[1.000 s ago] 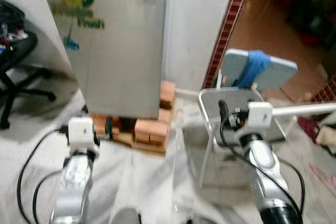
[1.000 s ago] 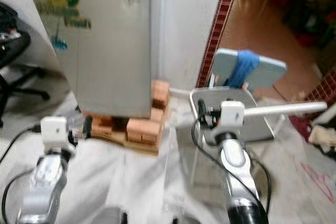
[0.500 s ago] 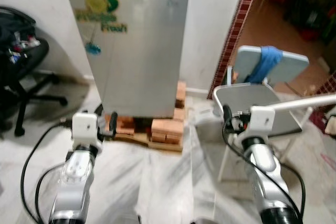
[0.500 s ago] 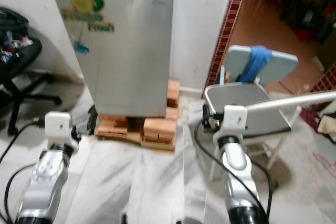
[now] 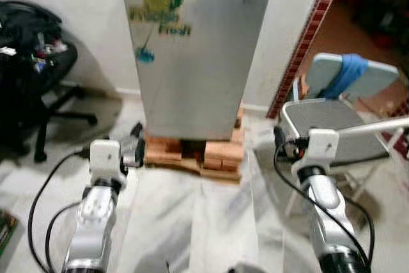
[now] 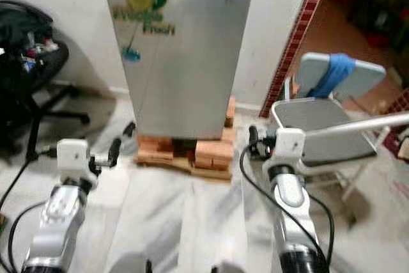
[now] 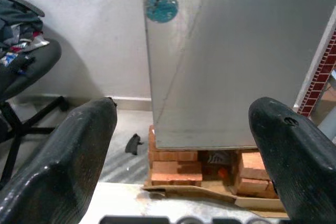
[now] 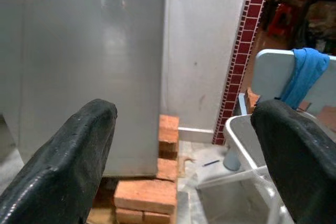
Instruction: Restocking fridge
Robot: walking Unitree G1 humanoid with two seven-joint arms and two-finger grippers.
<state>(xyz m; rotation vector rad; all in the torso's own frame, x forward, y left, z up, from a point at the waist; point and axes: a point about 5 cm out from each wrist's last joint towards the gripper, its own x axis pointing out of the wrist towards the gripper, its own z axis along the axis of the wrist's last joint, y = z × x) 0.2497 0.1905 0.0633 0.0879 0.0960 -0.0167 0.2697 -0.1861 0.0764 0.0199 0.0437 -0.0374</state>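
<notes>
A silver fridge (image 5: pixel 195 49) with a green and yellow "Fresh" logo stands straight ahead with its door closed, raised on bricks (image 5: pixel 223 153) and a wooden pallet. My left gripper (image 5: pixel 135 148) is held out low in front of the fridge's bottom left corner. In the left wrist view its fingers (image 7: pixel 63 166) are spread wide, open and empty. My right gripper (image 5: pixel 279 140) is held out to the right of the fridge, beside the chair. It is also open, and its fingers (image 8: pixel 68 166) hold nothing.
A black office chair (image 5: pixel 32 75) piled with things stands at the left. A grey plastic chair (image 5: pixel 335 116) with a blue cloth (image 5: pixel 348 71) over its back stands at the right, beside a red tiled column (image 5: pixel 313 30). A metal rod (image 5: pixel 383 126) crosses above its seat.
The camera has turned to the left, so the fridge now sits nearer the middle of the view and more of the office chair shows. Both arms keep the same pose.
</notes>
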